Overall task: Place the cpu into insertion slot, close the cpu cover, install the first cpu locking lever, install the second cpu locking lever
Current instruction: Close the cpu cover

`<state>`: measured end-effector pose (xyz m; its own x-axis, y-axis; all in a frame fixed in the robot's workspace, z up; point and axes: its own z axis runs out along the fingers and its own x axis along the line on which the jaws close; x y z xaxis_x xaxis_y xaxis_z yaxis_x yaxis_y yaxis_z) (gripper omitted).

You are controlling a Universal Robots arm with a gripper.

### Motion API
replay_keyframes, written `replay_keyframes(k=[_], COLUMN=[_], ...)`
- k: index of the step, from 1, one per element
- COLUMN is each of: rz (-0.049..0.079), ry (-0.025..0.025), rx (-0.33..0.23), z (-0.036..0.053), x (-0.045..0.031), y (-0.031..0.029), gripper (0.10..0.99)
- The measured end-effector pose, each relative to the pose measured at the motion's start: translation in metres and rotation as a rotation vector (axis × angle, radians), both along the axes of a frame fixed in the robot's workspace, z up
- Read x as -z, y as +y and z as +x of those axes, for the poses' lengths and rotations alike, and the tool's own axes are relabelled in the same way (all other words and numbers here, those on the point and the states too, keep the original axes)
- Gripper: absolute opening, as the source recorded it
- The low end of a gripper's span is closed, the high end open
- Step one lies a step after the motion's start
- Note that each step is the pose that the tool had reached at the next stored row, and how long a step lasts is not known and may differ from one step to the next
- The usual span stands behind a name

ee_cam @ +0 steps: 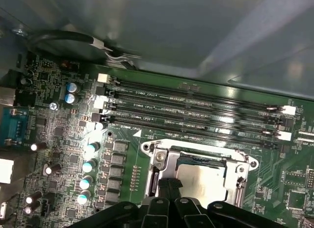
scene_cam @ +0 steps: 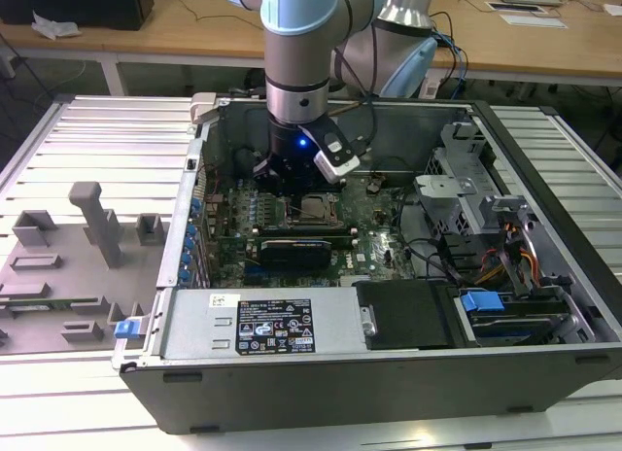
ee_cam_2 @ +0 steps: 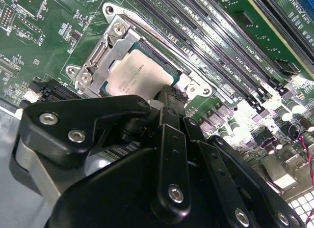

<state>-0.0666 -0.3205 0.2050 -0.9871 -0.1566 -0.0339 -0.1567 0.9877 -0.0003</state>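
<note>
Hovering low inside the open computer case (scene_cam: 408, 359), the gripper (scene_cam: 293, 192) is pointing down at the socket on the green board (ee_cam: 64, 139), near the middle of the case. Its fingers (ee_cam_2: 169, 98) are sitting closed together and are gripping nothing that can be seen, right at the socket's edge. The cpu (ee_cam_2: 140, 73) is lying flat in the socket, and the cpu cover (ee_cam_2: 117, 45) is lying down around it.

- The tool (scene_cam: 293, 190) hangs inside the open computer case (scene_cam: 389, 373), just above the cpu (scene_cam: 314, 210).
- Grey holders (scene_cam: 97, 223) stand on the tabletop (scene_cam: 87, 130) at the exterior view's left.
</note>
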Motion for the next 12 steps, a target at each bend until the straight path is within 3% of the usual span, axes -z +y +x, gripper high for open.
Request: replay_keyframes(k=[6, 9, 12], rz=[0.000, 0.000, 0.000], ry=[0.0000, 0.0001, 0.0012], rx=[0.000, 0.000, 0.000], z=[0.0000, 0.0014, 0.0091], x=[-0.0105, -0.0112, -0.0112], y=[0.0000, 0.0000, 0.0000], gripper=[0.106, 0.106, 0.106])
